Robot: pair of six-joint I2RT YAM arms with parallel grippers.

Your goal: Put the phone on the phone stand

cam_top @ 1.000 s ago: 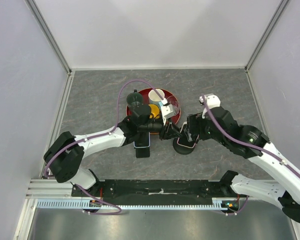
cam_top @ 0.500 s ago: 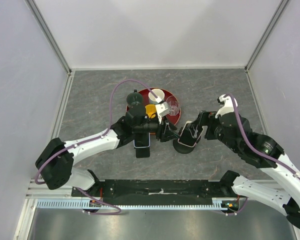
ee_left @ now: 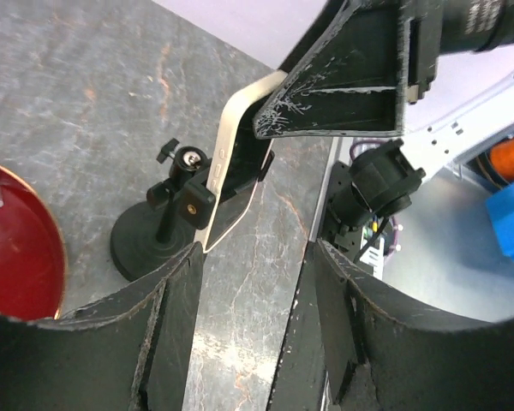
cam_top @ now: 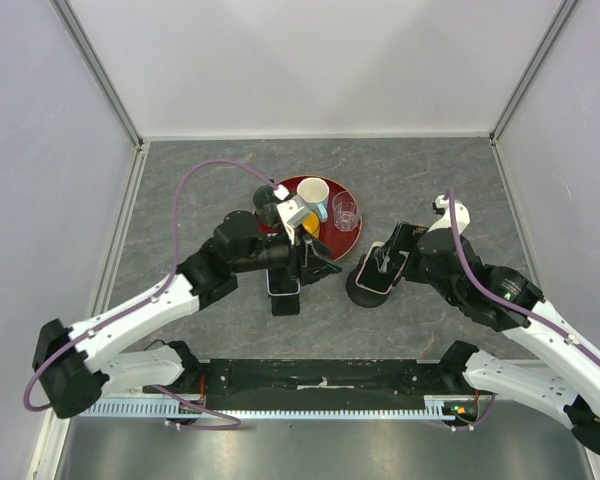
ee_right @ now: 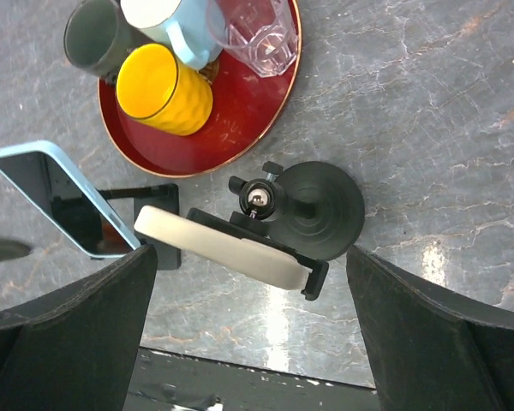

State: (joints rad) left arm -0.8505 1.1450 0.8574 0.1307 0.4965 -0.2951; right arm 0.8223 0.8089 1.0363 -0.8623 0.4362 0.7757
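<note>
The cream-white phone (ee_right: 223, 248) sits clamped in the black phone stand (ee_right: 325, 210), tilted above its round base. The left wrist view shows the same phone (ee_left: 236, 163) edge-on in the stand's (ee_left: 146, 248) cradle. My left gripper (ee_left: 257, 257) is open and empty, a short way left of the stand; from above it (cam_top: 320, 262) lies between the red tray and the stand (cam_top: 365, 292). My right gripper (ee_right: 253, 274) is wide open above the phone (cam_top: 382, 268), touching nothing.
A light-blue phone (ee_right: 64, 201) leans on a small black holder (ee_right: 150, 201) left of the stand. Behind is a red tray (ee_right: 240, 111) with a yellow cup (ee_right: 163, 90), a grey cup (ee_right: 98, 38), a pale mug and a clear glass (ee_right: 257, 34).
The left gripper has opened and pulled back to the left, away from the stand. The right gripper has turned a little, nearly in place. The white phone stays in the stand's clamp.
</note>
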